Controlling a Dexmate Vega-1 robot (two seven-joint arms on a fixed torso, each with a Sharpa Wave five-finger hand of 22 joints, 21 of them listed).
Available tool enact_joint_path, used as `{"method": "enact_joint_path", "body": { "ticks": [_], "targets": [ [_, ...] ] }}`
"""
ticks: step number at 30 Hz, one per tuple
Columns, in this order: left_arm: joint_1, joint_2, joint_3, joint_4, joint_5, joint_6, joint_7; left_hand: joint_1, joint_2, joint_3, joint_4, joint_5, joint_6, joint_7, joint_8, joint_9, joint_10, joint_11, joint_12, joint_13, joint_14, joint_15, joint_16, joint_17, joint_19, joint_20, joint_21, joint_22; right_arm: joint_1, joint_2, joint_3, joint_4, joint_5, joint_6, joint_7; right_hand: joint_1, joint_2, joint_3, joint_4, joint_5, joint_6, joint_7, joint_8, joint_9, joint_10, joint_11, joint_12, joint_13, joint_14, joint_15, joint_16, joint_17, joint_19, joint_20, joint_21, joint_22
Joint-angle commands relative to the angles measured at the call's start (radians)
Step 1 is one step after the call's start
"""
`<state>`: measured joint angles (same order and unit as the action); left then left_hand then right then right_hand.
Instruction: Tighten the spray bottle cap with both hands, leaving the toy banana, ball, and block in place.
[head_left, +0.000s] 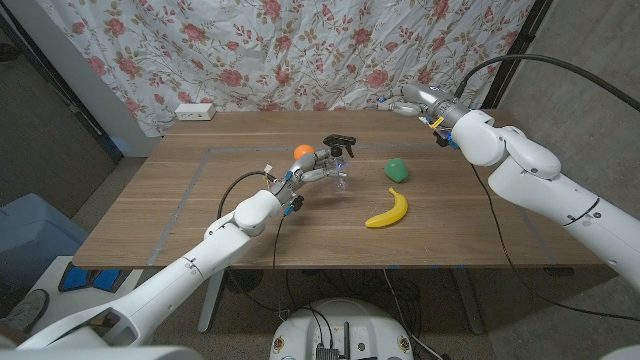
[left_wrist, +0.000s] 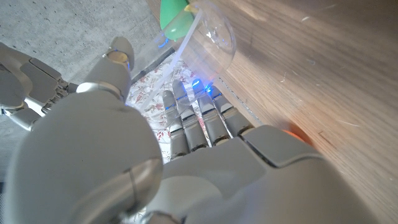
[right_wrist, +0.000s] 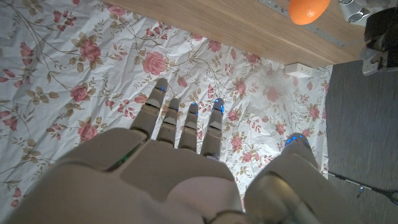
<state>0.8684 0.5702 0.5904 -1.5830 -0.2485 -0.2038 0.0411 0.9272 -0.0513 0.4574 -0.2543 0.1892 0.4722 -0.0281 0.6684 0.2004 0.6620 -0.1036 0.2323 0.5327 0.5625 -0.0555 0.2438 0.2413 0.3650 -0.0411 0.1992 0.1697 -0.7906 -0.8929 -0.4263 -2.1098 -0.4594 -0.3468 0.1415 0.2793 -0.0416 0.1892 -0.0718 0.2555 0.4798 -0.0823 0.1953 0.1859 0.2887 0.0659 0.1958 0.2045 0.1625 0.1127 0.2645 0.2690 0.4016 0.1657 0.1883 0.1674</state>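
Observation:
The spray bottle (head_left: 340, 172), clear with a black trigger head, stands near the middle of the table. My left hand (head_left: 312, 170) is at its left side, and the left wrist view shows straight fingers (left_wrist: 193, 121) reaching toward the clear bottle (left_wrist: 211, 40), thumb apart, with no grip visible. An orange ball (head_left: 302, 151) lies just behind that hand. The green block (head_left: 397, 169) sits right of the bottle, and the yellow toy banana (head_left: 388, 209) lies in front of the block. My right hand (head_left: 405, 103) hangs over the table's far edge, its fingers (right_wrist: 186, 124) spread and holding nothing.
A flowered curtain (head_left: 300, 50) hangs behind the wooden table (head_left: 180, 215). A white power strip (head_left: 194, 111) lies at the far left edge. The right wrist view looks mostly at the curtain, with the orange ball (right_wrist: 308, 9) at its top edge. Cables run along both arms.

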Motion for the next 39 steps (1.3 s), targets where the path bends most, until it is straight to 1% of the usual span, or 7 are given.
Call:
{"method": "enact_joint_path", "body": {
  "ticks": [1, 12, 14, 18, 25, 31, 39],
  "targets": [
    [0.028, -0.003, -0.01, -0.013, -0.003, 0.019, 0.035, -0.18, 0.184, 0.071, 0.072, 0.002, 0.109, 0.024, 0.042, 0.001, -0.001, -0.011, -0.005, -0.003, -0.006, -0.081, -0.004, -0.001, 0.001, 0.001, -0.002, 0.005, -0.012, 0.006, 0.011, 0.073, 0.162, 0.066, -0.115, -0.004, 0.013, 0.003, -0.001, 0.002, -0.004, 0.001, -0.003, 0.002, -0.004, 0.0, 0.0, 0.0, 0.001, 0.005, -0.003, 0.003, 0.004, -0.009, 0.001, 0.002],
    [0.051, -0.002, -0.016, -0.03, -0.004, 0.048, 0.071, -0.175, 0.174, 0.065, 0.07, 0.002, 0.113, 0.014, 0.036, 0.0, -0.003, -0.02, -0.008, -0.011, -0.006, -0.087, -0.006, -0.007, -0.013, -0.001, -0.006, 0.005, -0.02, 0.027, 0.024, 0.189, 0.292, 0.226, -0.19, -0.021, 0.026, 0.002, 0.008, -0.001, -0.01, -0.001, -0.006, 0.001, -0.001, 0.0, 0.002, -0.002, -0.015, 0.002, -0.012, 0.002, -0.005, -0.023, -0.003, 0.001],
    [0.057, -0.002, -0.019, -0.033, -0.007, 0.051, 0.078, -0.174, 0.173, 0.064, 0.071, 0.002, 0.114, 0.015, 0.034, -0.001, -0.002, -0.023, -0.008, -0.013, -0.006, -0.087, -0.007, -0.009, -0.017, -0.002, -0.008, 0.005, -0.02, 0.031, 0.026, 0.212, 0.313, 0.253, -0.198, -0.026, 0.028, 0.001, 0.009, -0.002, -0.011, -0.008, -0.006, 0.0, -0.013, -0.013, -0.001, -0.003, -0.023, -0.001, -0.018, -0.001, -0.01, -0.035, -0.004, 0.001],
    [0.065, 0.002, -0.023, -0.04, -0.009, 0.056, 0.088, -0.173, 0.169, 0.062, 0.07, 0.002, 0.114, 0.012, 0.031, -0.001, -0.003, -0.027, -0.009, -0.017, -0.009, -0.087, -0.01, -0.012, -0.018, -0.002, -0.008, 0.005, -0.024, 0.051, 0.029, 0.269, 0.359, 0.323, -0.224, -0.026, 0.029, 0.001, 0.007, -0.004, -0.013, -0.024, -0.006, 0.0, -0.01, -0.025, 0.001, -0.004, -0.028, -0.022, -0.023, -0.004, -0.011, -0.042, -0.004, 0.0],
    [0.072, 0.009, -0.026, -0.044, -0.007, 0.065, 0.098, -0.166, 0.152, 0.055, 0.067, 0.002, 0.123, 0.0, 0.027, -0.002, -0.003, -0.04, -0.011, -0.026, -0.013, -0.093, -0.015, -0.021, -0.022, -0.004, -0.008, 0.004, -0.02, 0.08, 0.021, 0.362, 0.412, 0.441, -0.248, -0.031, 0.034, 0.002, 0.008, -0.005, -0.021, -0.029, -0.009, -0.001, -0.013, -0.03, 0.0, -0.006, -0.041, -0.039, -0.031, -0.009, -0.034, -0.045, -0.011, 0.0],
    [0.075, 0.015, -0.028, -0.047, -0.004, 0.072, 0.103, -0.156, 0.144, 0.051, 0.065, 0.002, 0.127, -0.006, 0.023, -0.003, -0.002, -0.05, -0.012, -0.033, -0.014, -0.096, -0.018, -0.027, -0.028, -0.004, -0.009, 0.004, -0.025, 0.102, 0.022, 0.417, 0.458, 0.513, -0.259, -0.038, 0.04, 0.002, 0.01, -0.006, -0.045, -0.029, -0.016, -0.002, -0.02, -0.032, -0.002, -0.007, -0.05, -0.045, -0.038, -0.013, -0.048, -0.06, -0.013, -0.001],
    [0.08, 0.022, -0.027, -0.056, 0.001, 0.094, 0.113, -0.14, 0.139, 0.05, 0.063, 0.004, 0.132, -0.012, 0.02, -0.004, 0.0, -0.055, -0.014, -0.041, -0.016, -0.097, -0.021, -0.032, -0.03, -0.003, -0.008, 0.004, -0.032, 0.125, 0.024, 0.461, 0.528, 0.551, -0.248, -0.042, 0.046, 0.003, 0.01, -0.007, -0.06, -0.021, -0.017, -0.003, -0.025, -0.03, -0.003, -0.009, -0.055, -0.052, -0.042, -0.017, -0.059, -0.074, -0.013, -0.001]
  ]
}}
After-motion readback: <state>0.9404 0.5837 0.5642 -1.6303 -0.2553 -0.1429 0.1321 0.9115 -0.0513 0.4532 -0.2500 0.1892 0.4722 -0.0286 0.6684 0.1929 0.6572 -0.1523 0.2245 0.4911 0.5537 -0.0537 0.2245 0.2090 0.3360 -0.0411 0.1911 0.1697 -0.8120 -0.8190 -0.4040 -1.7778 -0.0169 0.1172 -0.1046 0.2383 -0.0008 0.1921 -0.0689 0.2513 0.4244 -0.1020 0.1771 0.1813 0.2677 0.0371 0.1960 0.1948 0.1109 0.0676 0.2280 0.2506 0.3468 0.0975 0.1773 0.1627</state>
